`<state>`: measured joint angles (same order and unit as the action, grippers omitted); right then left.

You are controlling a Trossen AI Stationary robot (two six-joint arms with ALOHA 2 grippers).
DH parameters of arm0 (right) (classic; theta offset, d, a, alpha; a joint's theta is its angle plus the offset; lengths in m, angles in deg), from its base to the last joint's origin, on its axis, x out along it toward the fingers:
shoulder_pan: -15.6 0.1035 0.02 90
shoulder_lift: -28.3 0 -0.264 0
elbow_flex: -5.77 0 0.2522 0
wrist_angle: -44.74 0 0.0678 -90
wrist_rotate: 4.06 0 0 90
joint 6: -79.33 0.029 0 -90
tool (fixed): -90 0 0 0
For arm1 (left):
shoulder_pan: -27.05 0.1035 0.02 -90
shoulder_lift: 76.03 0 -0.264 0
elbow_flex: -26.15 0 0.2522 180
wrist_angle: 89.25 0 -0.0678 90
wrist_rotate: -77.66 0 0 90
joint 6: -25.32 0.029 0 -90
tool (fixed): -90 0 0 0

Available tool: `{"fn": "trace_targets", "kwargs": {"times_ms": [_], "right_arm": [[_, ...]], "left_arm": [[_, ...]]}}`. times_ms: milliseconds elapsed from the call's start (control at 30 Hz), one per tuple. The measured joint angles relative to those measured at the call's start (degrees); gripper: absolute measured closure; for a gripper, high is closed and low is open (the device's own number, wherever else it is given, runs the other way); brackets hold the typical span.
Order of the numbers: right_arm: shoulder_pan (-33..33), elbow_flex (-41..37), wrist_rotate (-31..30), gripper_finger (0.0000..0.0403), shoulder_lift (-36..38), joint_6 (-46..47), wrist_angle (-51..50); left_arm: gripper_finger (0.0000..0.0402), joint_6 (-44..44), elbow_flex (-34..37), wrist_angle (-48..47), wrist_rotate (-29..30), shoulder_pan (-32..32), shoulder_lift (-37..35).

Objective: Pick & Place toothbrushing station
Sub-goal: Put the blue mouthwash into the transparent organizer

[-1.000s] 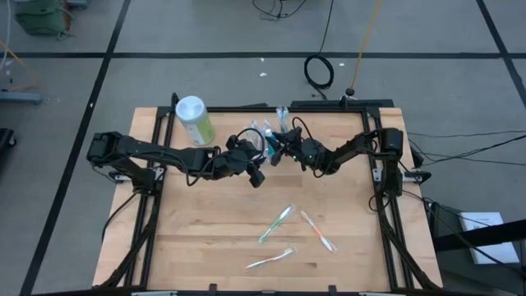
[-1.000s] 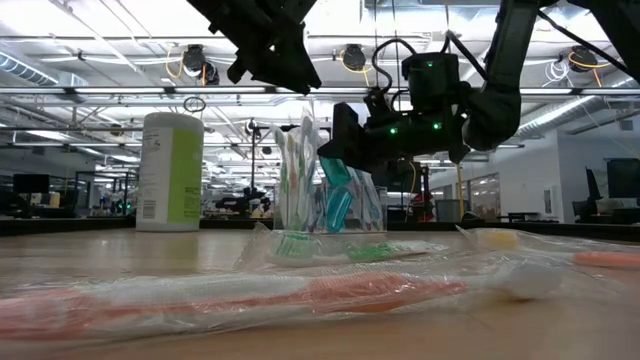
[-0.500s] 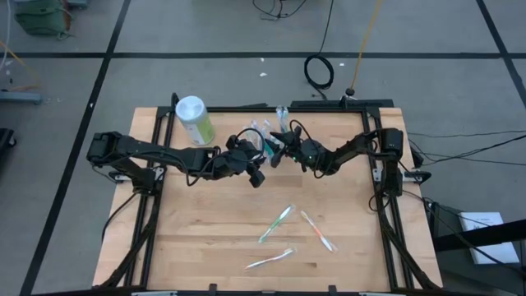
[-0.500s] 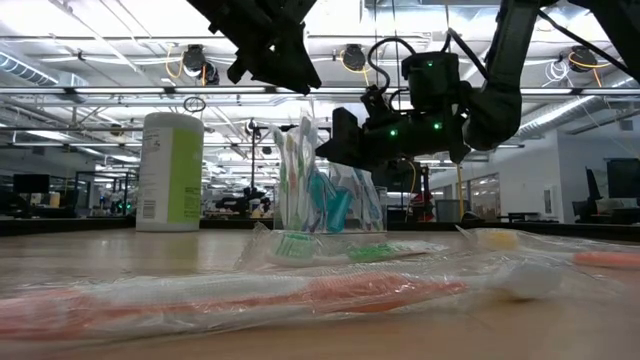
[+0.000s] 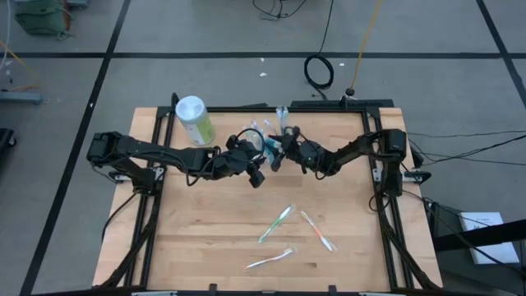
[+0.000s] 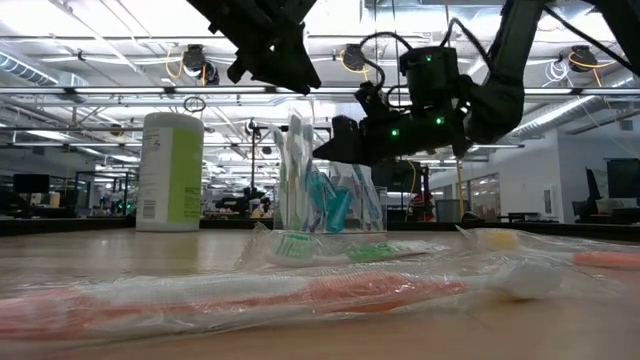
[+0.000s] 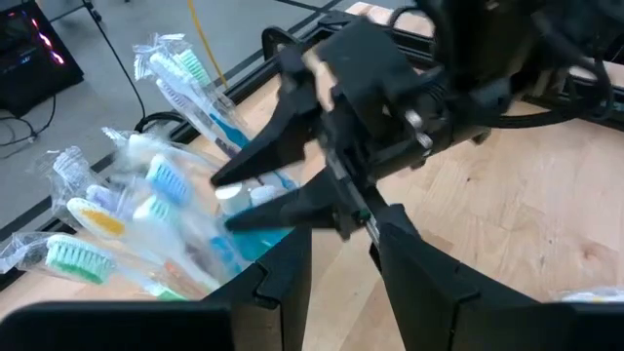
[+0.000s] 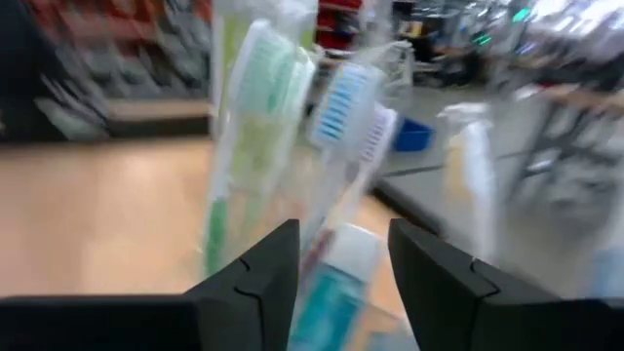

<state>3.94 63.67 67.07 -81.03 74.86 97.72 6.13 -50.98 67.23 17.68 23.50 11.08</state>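
**Ana:** While the right claw [image 5: 282, 150] hangs at the holder, what are its fingers doing?

**Ben:** They stand apart and grip nothing. Its own camera shows a blue tube and several wrapped brushes right ahead between the two fingers. The left arm's camera shows those fingers spread, tips just above the tubes in the cup.

**Ana:** And the left claw [image 5: 253, 164]?

**Ben:** It hovers just beside the holder on the other side, raised off the table, fingers parted around nothing.

**Ana:** Where exactly is the toothbrush holder [image 6: 328, 205]?

**Ben:** It stands upright on the table [image 5: 205, 238] near the far edge, between the two claws, with the green canister [image 5: 193, 120] further toward the left arm. I'd call the right claw nearer, since its tips reach over the rim.

**Ana:** Which way does it point?

**Ben:** Its long axis runs straight up, and the brushes rise from the mouth with bristle heads on top, fanned slightly. Three wrapped toothbrushes [image 5: 277, 224] lie flat on the near half of the table, well apart from it.
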Motion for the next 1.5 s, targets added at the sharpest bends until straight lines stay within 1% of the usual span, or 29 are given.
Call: {"fn": "trace_targets", "kwargs": {"times_ms": [67, 133, 200, 300, 367, 400, 467, 533, 667, 733, 833, 933, 1000, 1067, 1167, 1267, 1333, 1367, 1500], "right_arm": [[0.9, 0.0, -4.0, 0.0263, 2.1, -6.5, -3.6], [1.6, 0.0, -5.1, 0.0275, 4.8, -10.4, -7.8], [2.0, 0.0, -4.9, 0.0285, 8.1, -11.0, -12.9], [1.6, 0.1, -4.5, 0.0299, 12.3, -7.7, -19.6], [0.4, 0.0, -1.5, 0.0306, 15.0, -4.7, -25.2], [-0.4, 0.0, 1.4, 0.0309, 16.1, -3.3, -27.2], [-1.8, 0.1, 6.5, 0.0311, 17.7, -0.4, -29.2], [-2.9, 0.1, 9.6, 0.0312, 18.4, 2.2, -30.2], [-3.4, 0.1, 10.1, 0.0313, 18.4, 2.8, -30.4], [-2.9, 0.1, 10.1, 0.0313, 18.4, 0.8, -31.6], [-1.9, 0.0, 10.1, 0.0313, 20.2, -3.0, -37.0], [-1.3, 0.2, 10.0, 0.0314, 23.9, -3.8, -44.0], [-1.1, -0.1, 9.9, 0.0319, 27.1, -3.9, -50.8], [-1.0, 0.0, 9.5, 0.0328, 30.6, -4.0, -55.7], [-1.0, 0.1, 6.3, 0.0353, 36.4, -4.0, -61.4], [-1.0, 0.1, 2.8, 0.0388, 41.2, -4.0, -65.4], [-1.0, 0.0, 1.7, 0.0398, 43.6, -4.0, -67.5], [-1.0, 0.0, 1.3, 0.0397, 44.8, -4.0, -68.2], [-1.2, -2.0, 0.7, 0.0392, 48.1, -6.0, -68.3]], "left_arm": [[0.0273, 0.0, 0.0, -0.4, 0.0, 0.0, 0.0], [0.0273, 0.0, 0.0, -0.9, 0.0, 0.0, 0.0], [0.0273, -0.1, 0.0, -0.9, 0.0, 0.0, 0.0], [0.0273, -0.8, 0.0, -0.9, 0.0, 0.0, 0.0], [0.0273, -0.8, 0.0, -0.8, -0.1, 0.0, 0.0], [0.0273, -0.8, 0.0, -0.8, -0.1, 0.0, 0.0], [0.0273, -0.7, 0.0, -0.8, -0.1, 0.0, 0.0], [0.0273, -0.5, 0.0, -0.8, -0.1, 0.3, 0.0], [0.0273, -0.5, 0.0, -0.7, -0.2, 1.1, 0.0], [0.0273, -0.7, 0.0, -0.6, -0.3, 1.4, 0.3], [0.0273, 3.2, -0.1, 0.7, -3.4, 1.7, 1.9], [0.0273, 8.7, -0.1, 5.7, -10.2, 2.4, 4.6], [0.0273, 12.1, -0.1, 11.3, -14.0, 2.9, 7.2], [0.0273, 14.9, -0.1, 17.3, -15.0, 3.7, 9.9], [0.0273, 16.3, -1.4, 24.3, -14.6, 5.9, 14.5], [0.0273, 15.8, -3.8, 23.5, -10.1, 8.6, 18.1], [0.0273, 14.3, -4.1, 20.9, -6.1, 10.0, 19.4], [0.0273, 13.7, -4.4, 20.0, -5.0, 10.6, 19.8], [0.0279, 11.6, -4.4, 12.7, -4.5, 11.7, 20.1]]}}
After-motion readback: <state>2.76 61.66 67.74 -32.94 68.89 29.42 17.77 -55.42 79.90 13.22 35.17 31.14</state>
